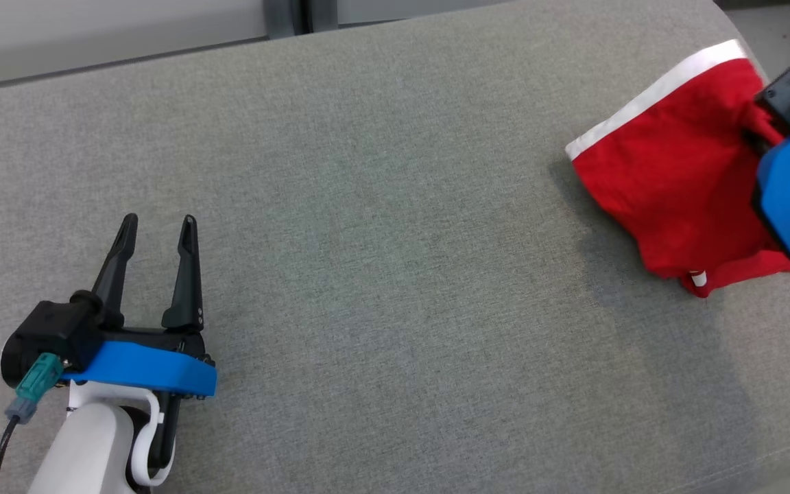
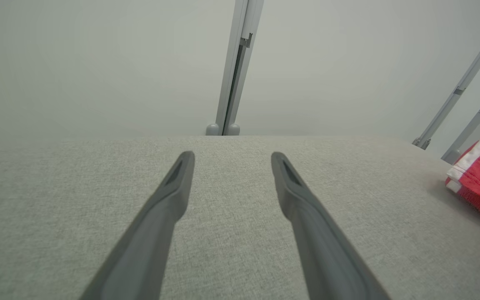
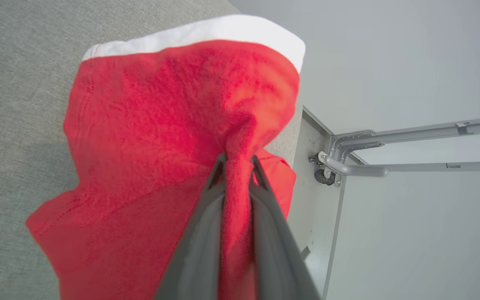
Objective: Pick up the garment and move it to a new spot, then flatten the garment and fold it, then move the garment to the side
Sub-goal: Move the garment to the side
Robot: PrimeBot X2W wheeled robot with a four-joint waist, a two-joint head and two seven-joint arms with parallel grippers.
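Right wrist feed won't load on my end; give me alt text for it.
The right gripper, two dark fingers, is shut on a bunched fold of the red cloth garment with a white band, which lies on the grey woven tabletop. Beyond the table's edge, grey metal frame bars cross a pale background.

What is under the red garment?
The grey table shows beside the red garment and continues under it. Whether anything else lies beneath cannot be seen, because the cloth covers that area.

In the head view, the garment (image 1: 669, 171) is being cut off by the edge at three o'clock.
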